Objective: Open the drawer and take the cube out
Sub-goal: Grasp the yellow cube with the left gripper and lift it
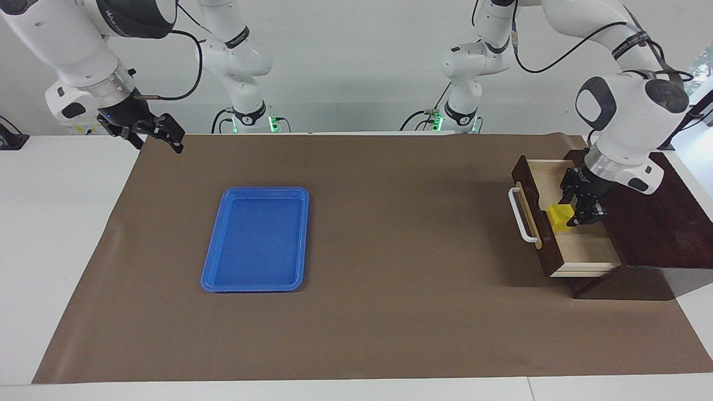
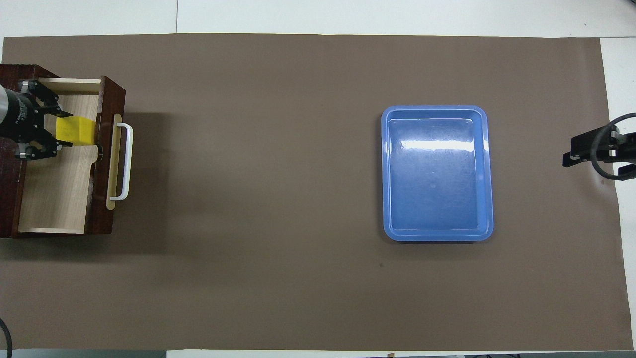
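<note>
The dark brown box's drawer [image 1: 585,253] stands pulled open at the left arm's end of the table, its white bar handle [image 1: 518,216] facing the table's middle. Its pale interior also shows in the overhead view [image 2: 54,199]. My left gripper [image 1: 579,207] reaches down into the drawer and is shut on the yellow cube [image 1: 559,216], which it holds just behind the drawer front. The overhead view shows the cube [image 2: 75,131] between its fingers [image 2: 47,102]. My right gripper [image 1: 159,133] hangs open and empty over the mat's edge at the right arm's end.
A flat blue tray [image 1: 253,191] lies on the brown mat toward the right arm's end, and it also shows in the overhead view [image 2: 435,108]. The box's dark top [image 1: 663,223] lies under the left arm.
</note>
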Tool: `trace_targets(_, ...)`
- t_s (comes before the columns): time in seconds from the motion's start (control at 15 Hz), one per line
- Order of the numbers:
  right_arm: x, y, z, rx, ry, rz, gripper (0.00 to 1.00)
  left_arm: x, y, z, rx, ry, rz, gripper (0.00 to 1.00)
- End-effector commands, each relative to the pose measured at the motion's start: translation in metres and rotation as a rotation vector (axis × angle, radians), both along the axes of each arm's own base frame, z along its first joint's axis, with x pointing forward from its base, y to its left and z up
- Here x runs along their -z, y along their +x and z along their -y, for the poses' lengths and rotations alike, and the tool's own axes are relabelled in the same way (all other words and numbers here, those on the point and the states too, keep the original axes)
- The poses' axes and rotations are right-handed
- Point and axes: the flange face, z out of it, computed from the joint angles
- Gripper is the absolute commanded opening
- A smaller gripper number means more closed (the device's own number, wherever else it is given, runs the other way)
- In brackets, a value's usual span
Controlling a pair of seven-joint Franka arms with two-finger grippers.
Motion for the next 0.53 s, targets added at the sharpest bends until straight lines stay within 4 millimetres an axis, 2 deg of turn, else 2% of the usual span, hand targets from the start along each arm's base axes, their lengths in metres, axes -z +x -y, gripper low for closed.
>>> trace_targets(0.0,0.012,-0.006,-0.025,0.228,0.078,-0.034,1.0,-0.031,0.012,0.032,-0.039,-0.046,-0.038,0.0)
trace_targets(0.13,0.019,-0.001,-0.061,0.384,0.117,-0.091,1.0,-0.038,0.008,0.092,-0.015,-0.03,-0.054,0.0)
trace_targets(0.27,0.03,0.007,-0.098,0.553,0.161,-0.154,1.0,-0.038,-0.001,0.148,-0.024,-0.001,-0.041,0.0)
trace_targets(0.33,0.035,0.011,-0.111,0.621,0.193,-0.189,1.0,-0.037,-0.008,0.179,-0.03,0.01,-0.036,0.0)
trace_targets(0.47,0.048,0.017,-0.141,0.735,0.247,-0.25,1.0,-0.036,-0.02,0.219,-0.055,0.008,-0.036,0.0)
